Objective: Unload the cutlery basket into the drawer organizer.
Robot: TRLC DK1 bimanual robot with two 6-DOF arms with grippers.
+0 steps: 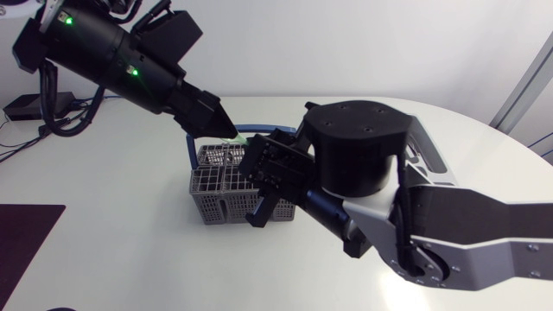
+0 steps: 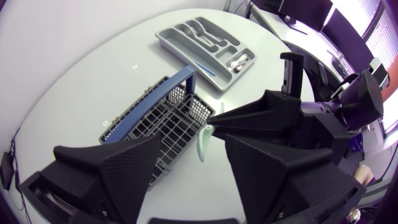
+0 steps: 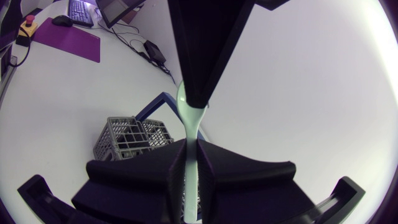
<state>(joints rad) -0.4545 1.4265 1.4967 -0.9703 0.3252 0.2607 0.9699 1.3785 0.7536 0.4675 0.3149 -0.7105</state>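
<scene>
Right gripper [image 3: 191, 144]: near side, pinching the spoon's handle.
Spoon [image 3: 189, 115]: pale green; I see it held above the basket.
Cutlery basket [image 1: 216, 190]: mid-table.
Left gripper [image 1: 225, 130]: spread around the spoon's bowl end.
Drawer organizer [image 2: 166, 42]: to the right of the basket.

The jaws clamp a pale green spoon [image 3: 189, 124]; ahead, to one side, a grey cutlery basket [image 3: 127, 140] stands on the tabletop [image 3: 56, 99].

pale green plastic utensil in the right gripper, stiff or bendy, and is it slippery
The pale green plastic utensil looks thin yet runs straight, so it is likely light and fairly stiff. Its smooth handle may slip or swivel in the right gripper.
</scene>
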